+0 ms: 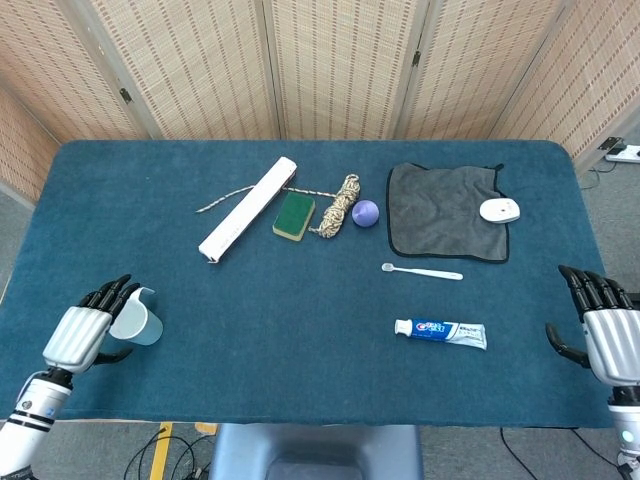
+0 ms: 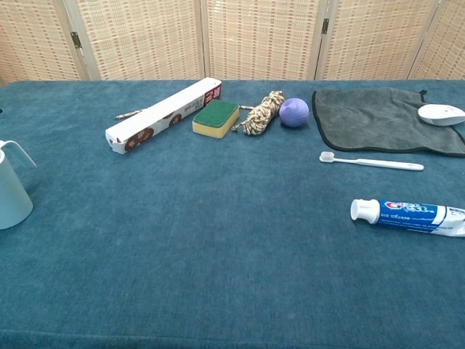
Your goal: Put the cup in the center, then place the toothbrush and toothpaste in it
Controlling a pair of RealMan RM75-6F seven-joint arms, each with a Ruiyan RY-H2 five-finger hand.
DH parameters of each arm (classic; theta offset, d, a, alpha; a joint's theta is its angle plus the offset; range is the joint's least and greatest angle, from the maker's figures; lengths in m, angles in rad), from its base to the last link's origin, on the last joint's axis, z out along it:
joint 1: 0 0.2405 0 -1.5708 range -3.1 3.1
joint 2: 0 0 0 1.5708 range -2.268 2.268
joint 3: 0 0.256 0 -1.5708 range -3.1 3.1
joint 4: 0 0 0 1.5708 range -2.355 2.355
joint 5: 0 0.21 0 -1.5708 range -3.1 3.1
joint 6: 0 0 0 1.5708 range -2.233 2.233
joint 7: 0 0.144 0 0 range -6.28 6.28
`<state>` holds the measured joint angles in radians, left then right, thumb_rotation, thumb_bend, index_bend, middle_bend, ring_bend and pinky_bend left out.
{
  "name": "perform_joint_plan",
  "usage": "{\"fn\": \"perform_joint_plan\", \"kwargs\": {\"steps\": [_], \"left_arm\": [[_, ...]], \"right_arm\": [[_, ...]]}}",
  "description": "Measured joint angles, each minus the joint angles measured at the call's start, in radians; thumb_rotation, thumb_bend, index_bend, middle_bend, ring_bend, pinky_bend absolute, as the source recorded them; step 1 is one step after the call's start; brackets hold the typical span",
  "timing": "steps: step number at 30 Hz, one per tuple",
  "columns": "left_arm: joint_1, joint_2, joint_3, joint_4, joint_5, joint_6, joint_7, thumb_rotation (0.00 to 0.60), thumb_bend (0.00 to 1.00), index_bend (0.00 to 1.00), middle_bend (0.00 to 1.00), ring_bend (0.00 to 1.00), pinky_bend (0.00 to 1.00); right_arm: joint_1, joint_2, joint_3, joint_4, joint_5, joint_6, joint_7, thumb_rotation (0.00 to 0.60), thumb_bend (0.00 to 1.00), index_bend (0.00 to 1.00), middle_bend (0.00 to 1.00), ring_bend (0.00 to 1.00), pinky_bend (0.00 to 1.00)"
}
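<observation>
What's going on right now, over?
Left hand open beside cup. Right hand open, idle. Toothbrush, toothpaste untouched. Centre unobstructed.

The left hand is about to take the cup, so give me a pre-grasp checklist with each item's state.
1. Cup upright near the table's left edge: ok.
2. Left hand beside the cup, fingers apart: ok.
3. Fingers actually touching the cup: cannot tell.
4. Bare cloth at table centre for the cup: ok.
5. Toothbrush and toothpaste lying free: ok.
6. Right hand at the right edge, holding nothing: ok.
</observation>
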<state>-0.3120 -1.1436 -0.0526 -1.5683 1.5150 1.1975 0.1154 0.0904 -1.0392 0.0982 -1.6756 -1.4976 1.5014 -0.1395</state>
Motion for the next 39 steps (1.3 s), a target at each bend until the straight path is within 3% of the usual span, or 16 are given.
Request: {"fn": "perform_joint_plan", "kwargs": {"steps": [9,22,34,39], "left_arm": [[-0.007,-0.026,-0.01,0.004,-0.085,-0.017,0.076,0.6,0.22,0.04,0.04,0.11,0.28],[-0.017,-0.006,-0.019,-0.116,-0.243,-0.082,0.168,0.6,0.22,0.02,0.04,0.11,0.3],[-0.047,-0.049,-0.036,-0.105,-0.275,-0.082,0.168,0.6,0.22,0.04,0.04,0.15,0.35],[-0.054,-0.069,-0.04,-0.092,-0.288,-0.076,0.186,0.6,0.21,0.15,0.08,0.2,0.43]], "right_arm": [[0.006,-0.002,0.0,0.004,0.004,-0.01,0.002,0.6,0.29,0.05,0.16,0.13,0.19],[0.012,0.001,-0.001,0.012,0.006,-0.018,0.015,0.6,0.29,0.05,0.16,0.13,0.19],[0.009,0.001,-0.004,0.019,0.013,-0.021,0.025,0.6,0.29,0.05,0.15,0.13,0.19],[0.006,0.001,-0.005,0.022,0.019,-0.02,0.028,0.6,0.29,0.05,0.16,0.13,0.19]]}}
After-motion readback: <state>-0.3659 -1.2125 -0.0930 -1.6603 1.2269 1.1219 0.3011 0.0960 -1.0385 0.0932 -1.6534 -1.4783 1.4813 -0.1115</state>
